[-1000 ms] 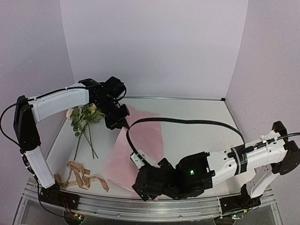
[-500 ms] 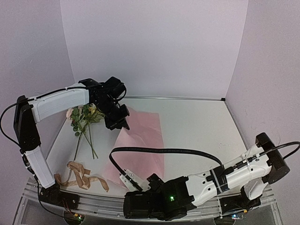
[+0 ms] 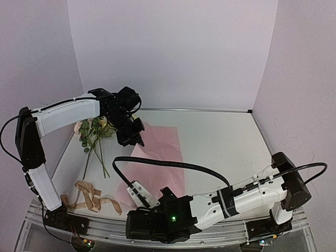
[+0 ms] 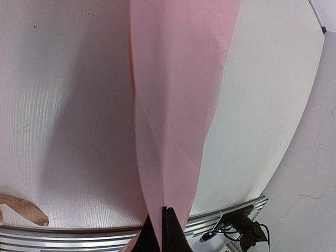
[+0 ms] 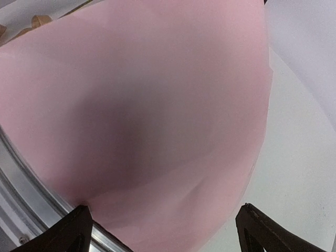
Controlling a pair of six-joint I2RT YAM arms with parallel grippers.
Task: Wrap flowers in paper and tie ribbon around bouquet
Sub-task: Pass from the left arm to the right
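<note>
The pink paper (image 3: pixel 159 156) lies on the white table, its left edge lifted off the surface. My left gripper (image 3: pixel 132 137) is shut on that edge; in the left wrist view the sheet (image 4: pixel 178 105) hangs in a fold from the closed fingertips (image 4: pixel 164 211). My right gripper (image 3: pixel 135 218) is low at the table's front edge, open, with the paper's near edge (image 5: pixel 157 115) lying between its spread fingers (image 5: pixel 79 227). The flowers (image 3: pixel 94 131) lie at the left, stems toward me. The tan ribbon (image 3: pixel 89 197) lies curled at the front left.
A metal rail (image 3: pixel 105 226) runs along the table's front edge, right under my right gripper (image 5: pixel 165 231). Lilac walls (image 3: pixel 173 52) close in the back and both sides. The right arm's black cable (image 3: pixel 173 164) arcs over the paper.
My right arm has swung left and down to the front edge, over the paper's near corner. The left arm has kept its hold and not moved.
</note>
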